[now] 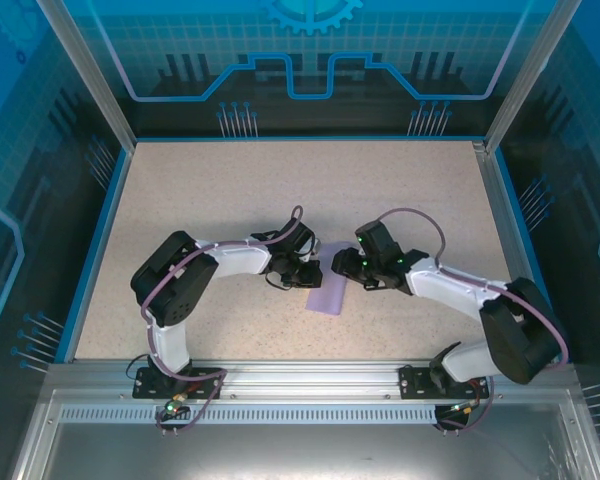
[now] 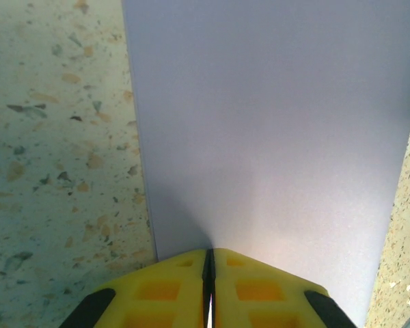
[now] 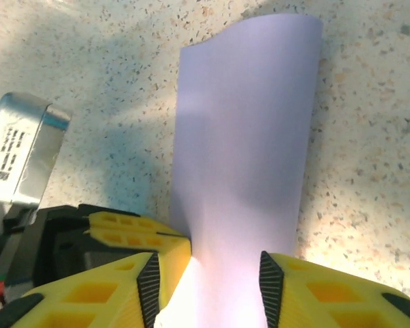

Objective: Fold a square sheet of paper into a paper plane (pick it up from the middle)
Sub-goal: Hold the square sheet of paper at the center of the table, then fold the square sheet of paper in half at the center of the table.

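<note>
One lavender sheet of paper (image 1: pixel 328 296) near the middle of the speckled table (image 1: pixel 230 200), long and narrow in outline, sitting between the tips of both arms. Stays low over the tabletop; flat or slightly lifted, hard to tell. Curls upward at its far end in the right wrist view. Left gripper (image 1: pixel 303 273) at the sheet's left side, reaching in from the left. Yellow fingers (image 2: pixel 171 290) pressed together with barely a slit between, tips down on top of the paper, lavender surface spreading away from the seam across most of the left wrist view. Right gripper (image 1: pixel 346 268) opposite, coming in from the right, tip facing the left one, close but apart. Its yellow fingers (image 3: pixel 321 290) spread wide, black pads turned inward, paper running between and beneath them, jaws standing apart around the strip. From the right wrist, left gripper's yellow tip touching the sheet's left edge, just beside the right gripper's left finger. Further left, a silver labelled box (image 3: pixel 24 154) on the left arm.
</note>
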Controlling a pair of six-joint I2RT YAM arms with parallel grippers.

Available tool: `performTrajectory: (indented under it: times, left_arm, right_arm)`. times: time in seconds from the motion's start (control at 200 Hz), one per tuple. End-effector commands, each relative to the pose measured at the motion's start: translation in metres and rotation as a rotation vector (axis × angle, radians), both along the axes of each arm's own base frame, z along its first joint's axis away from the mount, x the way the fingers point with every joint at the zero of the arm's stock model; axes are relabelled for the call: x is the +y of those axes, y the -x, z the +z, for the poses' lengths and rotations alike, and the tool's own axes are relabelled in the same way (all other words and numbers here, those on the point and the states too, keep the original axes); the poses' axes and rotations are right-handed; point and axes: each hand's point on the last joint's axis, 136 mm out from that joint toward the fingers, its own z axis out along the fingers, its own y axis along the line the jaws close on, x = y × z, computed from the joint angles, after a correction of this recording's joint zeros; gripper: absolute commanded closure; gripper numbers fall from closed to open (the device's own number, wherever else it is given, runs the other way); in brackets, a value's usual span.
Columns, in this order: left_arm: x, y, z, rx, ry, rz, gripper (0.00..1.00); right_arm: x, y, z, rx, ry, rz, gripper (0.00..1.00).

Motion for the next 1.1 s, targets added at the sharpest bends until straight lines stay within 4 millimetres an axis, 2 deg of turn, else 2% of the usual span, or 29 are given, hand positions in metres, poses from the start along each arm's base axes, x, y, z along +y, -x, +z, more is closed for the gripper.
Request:
performTrajectory:
  times: [0.0,0.195,0.35,0.61,1.095]
  left_arm:
    - [0.033,0.022,-0.046,0.068,-0.196,-0.011,0.88]
    - [0.033,0.023,-0.047,0.065,-0.205,-0.018,0.88]
    - [0.034,0.023,-0.044,0.058,-0.215,-0.018,0.88]
    - [0.036,0.025,-0.045,0.057,-0.225,-0.021,0.88]
    - [0.035,0.026,-0.046,0.070,-0.225,-0.025,0.88]
  right_arm:
    - [0.006,0.008,0.002,-0.006,-0.082,0.036,0.61]
    - [0.018,0.002,-0.005,-0.016,-0.204,0.038,0.72]
    - [0.022,-0.007,-0.013,-0.012,-0.206,0.051,0.78]
    - [0.012,-0.010,-0.032,0.024,-0.184,0.055,0.81]
    - [-0.011,0.005,-0.070,0.096,-0.100,0.035,0.81]
